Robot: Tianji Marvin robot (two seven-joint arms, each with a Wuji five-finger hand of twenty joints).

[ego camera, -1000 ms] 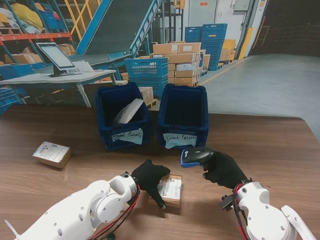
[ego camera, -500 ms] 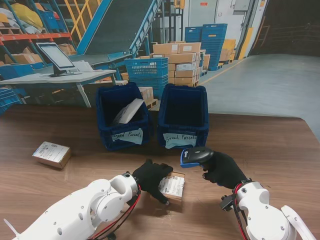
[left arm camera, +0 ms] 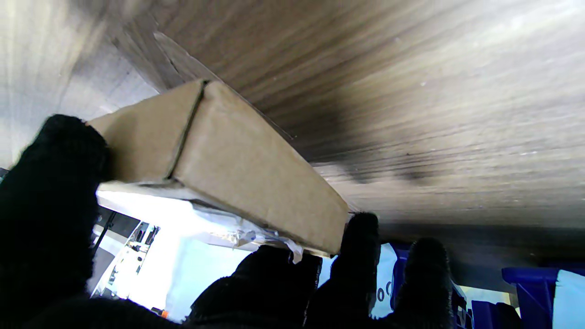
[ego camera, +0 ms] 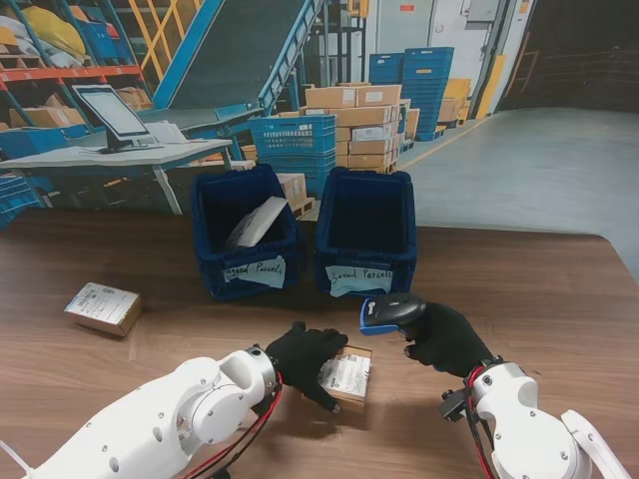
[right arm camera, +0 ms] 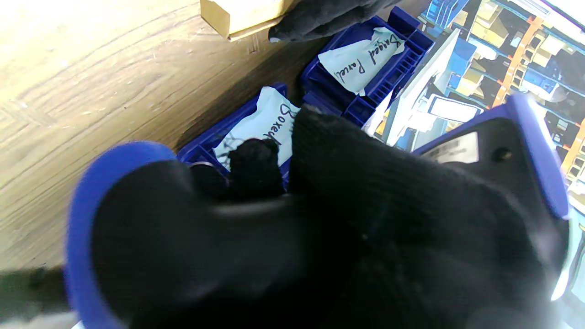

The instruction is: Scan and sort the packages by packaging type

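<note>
Left hand (ego camera: 312, 356): clamped on cardboard box (ego camera: 346, 374), long axis running away from the robot.
Right hand (ego camera: 446, 337): closed around scanner (ego camera: 387, 311), held just right of the box.

A high camera on the robot's stand looks down over the brown wooden table (ego camera: 559, 299) toward two dark blue plastic bins (ego camera: 365, 244). Each wrist camera looks along black-gloved fingers, very close, its picture inverted. All three views share the small brown cardboard box (ego camera: 346, 375) (left arm camera: 256, 178) (right arm camera: 237, 16); the right wrist also shows both bins (right arm camera: 365, 59).
</note>
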